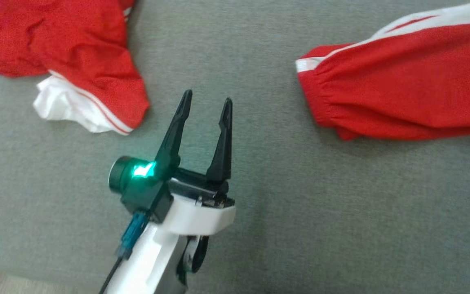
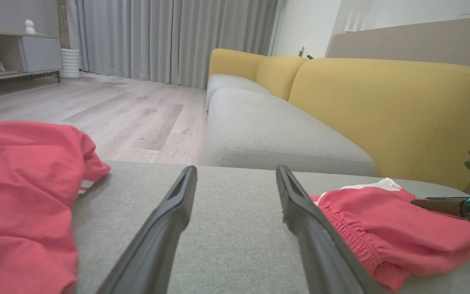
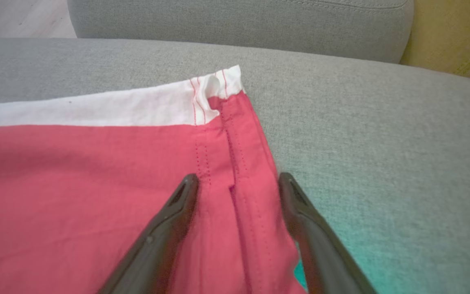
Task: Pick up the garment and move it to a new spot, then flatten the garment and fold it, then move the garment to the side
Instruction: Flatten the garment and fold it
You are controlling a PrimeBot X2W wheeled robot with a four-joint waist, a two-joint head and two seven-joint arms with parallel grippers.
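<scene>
left fingers (image 1: 174,134): wide apart, empty | right fingers (image 3: 165,228): wide apart, gripping nothing, over red garment (image 3: 76,183)

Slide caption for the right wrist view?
Open right gripper over the seamed corner of a red, white-trimmed garment on a grey sofa cushion.

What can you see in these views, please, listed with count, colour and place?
garment: two red parts, white trim, at cushion's left and right; joined or not, cannot tell
cushion: one, grey, under garment
sofa: one, yellow back, grey seat, beyond cushion
curtain: one, grey, far wall
floor: pale wood, beside sofa
cabinet: one, grey, far left in left wrist view
left tool: one, dark, open, over bare cushion between red parts
right tool: one, dark, open, over garment's white-banded corner
</scene>
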